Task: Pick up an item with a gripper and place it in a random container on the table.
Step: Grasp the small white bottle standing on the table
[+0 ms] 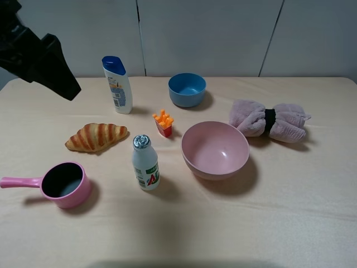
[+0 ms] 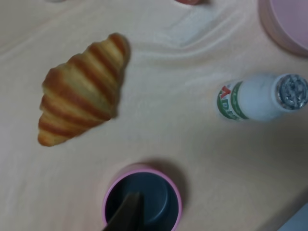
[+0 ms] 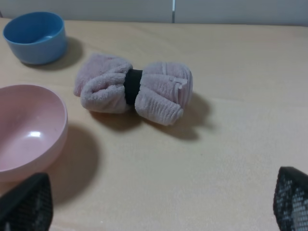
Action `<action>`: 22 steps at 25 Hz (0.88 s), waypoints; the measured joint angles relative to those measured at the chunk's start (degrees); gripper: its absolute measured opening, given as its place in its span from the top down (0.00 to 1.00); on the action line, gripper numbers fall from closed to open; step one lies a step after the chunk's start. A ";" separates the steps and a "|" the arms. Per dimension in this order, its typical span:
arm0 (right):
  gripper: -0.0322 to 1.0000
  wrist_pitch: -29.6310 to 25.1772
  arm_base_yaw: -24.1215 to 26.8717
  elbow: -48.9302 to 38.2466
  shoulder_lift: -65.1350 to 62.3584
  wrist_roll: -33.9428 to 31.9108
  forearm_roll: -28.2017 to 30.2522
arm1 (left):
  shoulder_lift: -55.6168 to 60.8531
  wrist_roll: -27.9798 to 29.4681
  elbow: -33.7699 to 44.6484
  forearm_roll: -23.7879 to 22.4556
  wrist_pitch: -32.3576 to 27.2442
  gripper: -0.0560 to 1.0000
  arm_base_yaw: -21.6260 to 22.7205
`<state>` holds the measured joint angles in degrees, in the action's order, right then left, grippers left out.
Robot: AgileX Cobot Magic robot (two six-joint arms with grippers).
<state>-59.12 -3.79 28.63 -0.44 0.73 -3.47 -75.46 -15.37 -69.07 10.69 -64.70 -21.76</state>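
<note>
R tool point(image 3: 159, 202) part open, empty; L tool point(image 1: 64, 84) unclear. 1 bottle point(image 1: 146, 167), 1 saucepan point(image 1: 78, 195), 2 bowls point(image 1: 215, 170) point(image 1: 187, 99).

white bottle point(image 1: 145, 164) with green-red label, pink saucepan point(image 1: 80, 195) dark inside, golden striped croissant point(image 1: 96, 137), blue bowl point(image 1: 187, 98).
</note>
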 joint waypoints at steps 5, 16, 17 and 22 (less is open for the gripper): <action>0.30 0.00 0.00 0.00 0.00 0.00 0.00 | -3.91 0.05 -2.06 -0.06 -0.58 0.01 -3.25; 0.30 0.00 0.00 0.00 0.00 0.00 0.00 | -13.81 0.51 -6.49 -3.13 -1.52 0.01 -12.55; 0.30 0.00 0.00 0.00 0.00 0.00 0.00 | -14.92 0.57 -6.91 -3.16 -1.52 0.01 -13.21; 0.30 0.00 0.00 0.00 0.00 0.00 0.00 | -19.25 0.69 -8.81 -4.65 -1.50 0.01 -16.23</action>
<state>-59.12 -3.79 28.63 -0.44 0.73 -3.47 -94.70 -14.68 -77.87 6.03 -66.20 -38.00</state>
